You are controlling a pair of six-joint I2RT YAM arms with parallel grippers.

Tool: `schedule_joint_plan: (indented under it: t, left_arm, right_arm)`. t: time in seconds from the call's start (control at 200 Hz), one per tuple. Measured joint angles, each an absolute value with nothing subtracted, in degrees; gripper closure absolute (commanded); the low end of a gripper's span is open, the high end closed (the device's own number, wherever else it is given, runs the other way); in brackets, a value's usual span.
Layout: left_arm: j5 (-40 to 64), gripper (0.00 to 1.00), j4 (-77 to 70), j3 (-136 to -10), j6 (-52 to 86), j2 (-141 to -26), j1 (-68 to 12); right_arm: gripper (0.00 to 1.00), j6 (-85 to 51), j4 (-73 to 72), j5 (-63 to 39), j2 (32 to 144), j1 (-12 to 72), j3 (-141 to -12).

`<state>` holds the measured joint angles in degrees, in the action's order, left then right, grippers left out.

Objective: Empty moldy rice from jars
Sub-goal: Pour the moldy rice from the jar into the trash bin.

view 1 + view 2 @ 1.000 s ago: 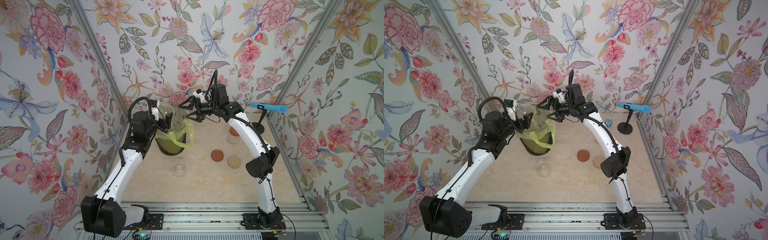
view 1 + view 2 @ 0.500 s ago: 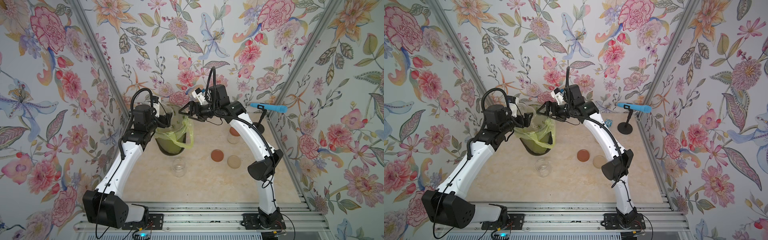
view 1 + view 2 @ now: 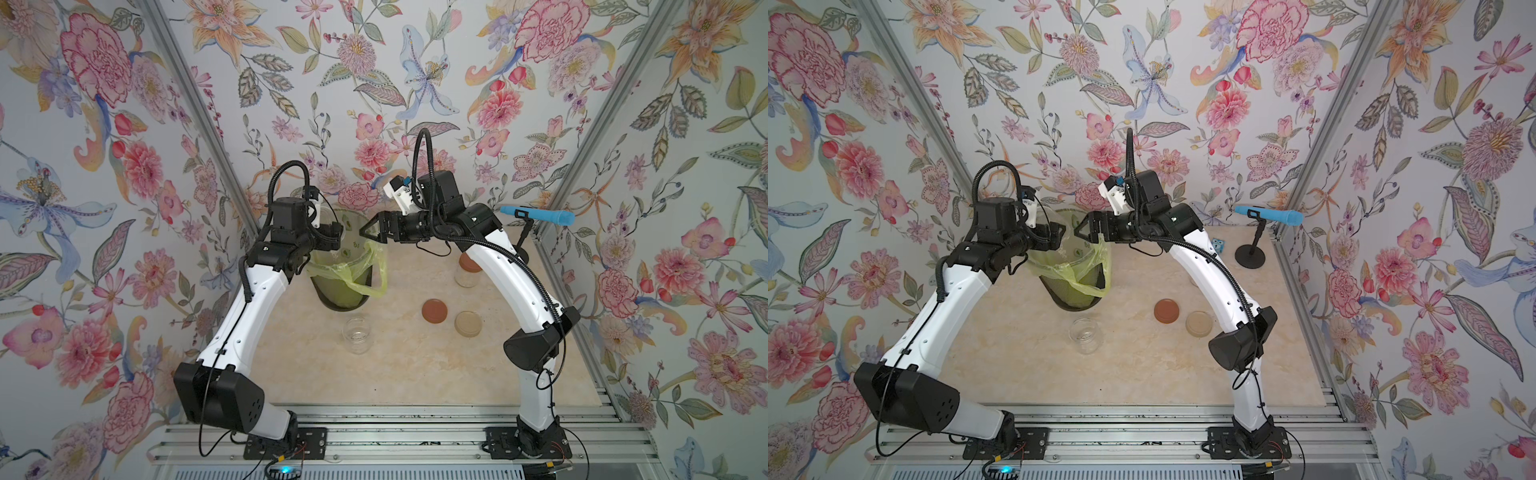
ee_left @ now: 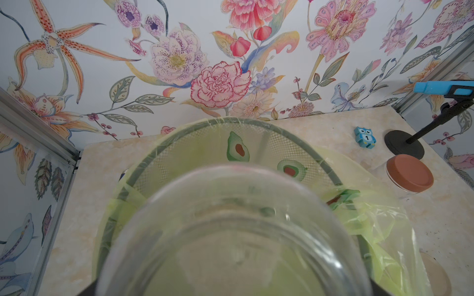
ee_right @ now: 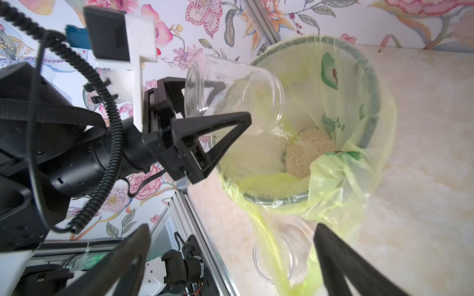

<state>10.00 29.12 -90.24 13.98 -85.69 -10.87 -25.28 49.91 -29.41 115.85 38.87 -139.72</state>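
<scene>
Tabletop (image 3: 415,374) marble-look, floral walls (image 3: 374,62); left claw (image 5: 234,103) clamps tilted jar (image 5: 218,74), right claw (image 3: 365,230) spread

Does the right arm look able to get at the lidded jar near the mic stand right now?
Probably yes. The right gripper is open and empty, and the lidded jar stands upright with its lid exposed. The arm's forearm seems to arch over it, so it would have to fold back first.
</scene>
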Motion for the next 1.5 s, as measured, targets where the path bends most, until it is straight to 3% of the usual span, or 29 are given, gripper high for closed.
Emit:
schedule_joint_plan:
  t: [0.37,0.696,0.966,1.496]
  left_arm:
    - [9.98,1.0,43.68,-106.59,15.07,-93.51,-10.87]
    - [4.82,1.0,66.28,-134.85,20.01,-113.47,-10.87]
    - [2.52,1.0,73.97,-136.75,23.9,-117.99,-11.68]
    - [6.9,1.0,73.34,-141.32,25.15,-117.25,-12.27]
  right_arm:
    - [0.0,-24.16,49.95,-28.69,114.72,38.5,-135.83]
    - [0.0,-24.18,50.0,-28.4,114.52,38.5,-132.99]
    - [0.0,-24.18,49.98,-28.34,113.67,38.48,-132.14]
    - [0.0,-25.08,49.95,-28.45,113.58,37.5,-131.57]
